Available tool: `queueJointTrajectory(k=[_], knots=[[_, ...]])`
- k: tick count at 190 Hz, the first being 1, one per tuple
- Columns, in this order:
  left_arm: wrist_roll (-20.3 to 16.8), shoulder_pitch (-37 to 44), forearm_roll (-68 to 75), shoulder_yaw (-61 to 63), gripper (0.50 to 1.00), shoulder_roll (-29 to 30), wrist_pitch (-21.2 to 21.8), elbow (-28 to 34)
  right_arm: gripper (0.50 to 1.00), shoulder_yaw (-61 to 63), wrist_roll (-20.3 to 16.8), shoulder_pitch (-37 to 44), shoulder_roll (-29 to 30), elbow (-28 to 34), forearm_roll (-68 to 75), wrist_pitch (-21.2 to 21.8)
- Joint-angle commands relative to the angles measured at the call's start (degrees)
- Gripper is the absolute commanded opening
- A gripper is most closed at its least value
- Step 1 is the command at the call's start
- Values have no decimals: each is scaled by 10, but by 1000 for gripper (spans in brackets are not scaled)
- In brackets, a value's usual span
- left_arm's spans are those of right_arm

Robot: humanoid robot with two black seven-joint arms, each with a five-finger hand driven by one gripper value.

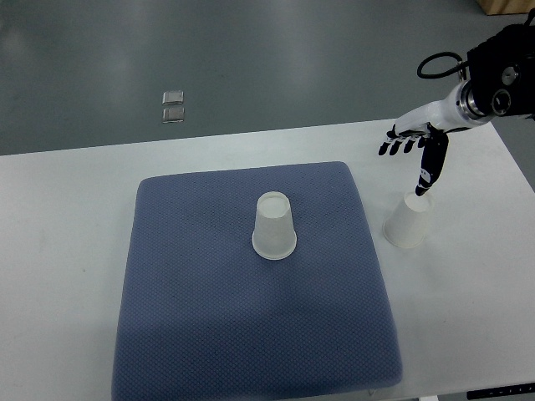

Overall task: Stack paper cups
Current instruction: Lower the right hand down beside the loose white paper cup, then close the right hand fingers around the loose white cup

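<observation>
One white paper cup (274, 225) stands upside down near the middle of the blue mat (209, 317). A second white paper cup (408, 221) stands upside down on the white table just right of the mat. My right hand (414, 150) hovers above and behind that second cup, fingers spread and holding nothing, with the thumb (428, 174) pointing down toward the cup's top. The left arm does not show.
The white table (67, 251) carries the mat; its far edge runs behind my hand. Two small clear squares (173, 107) lie on the grey floor beyond the table. A black cable (439, 65) loops off my right forearm.
</observation>
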Motion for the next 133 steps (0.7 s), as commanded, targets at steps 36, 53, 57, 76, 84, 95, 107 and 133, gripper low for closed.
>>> queueJointTrajectory(k=[36,53,57,76,84,95,107,133], knots=[[0,0,0,0,1000,0,0,1,919,-1,0,-71,14,-23,-2,-43],[0,0,0,-1,1000,0,0,1,919,-1,1,-95,17,-36,-3,-47],[0,0,0,-1,1000,0,0,2,919,0,1,-102,18,-39,-3,-50],[0,0,0,-1,1000,0,0,2,919,-1,1,-124,24,-51,-4,-64],[0,0,1,-1,1000,0,0,2,919,-2,1,-129,27,-56,-6,-66],[0,0,0,-1,1000,0,1,2,919,-2,1,-137,29,-63,-6,-66],[0,0,0,-1,1000,0,1,2,919,-3,1,-146,32,-71,-7,-66],[0,0,0,-1,1000,0,1,2,919,-19,1,-161,51,-88,-7,-76]])
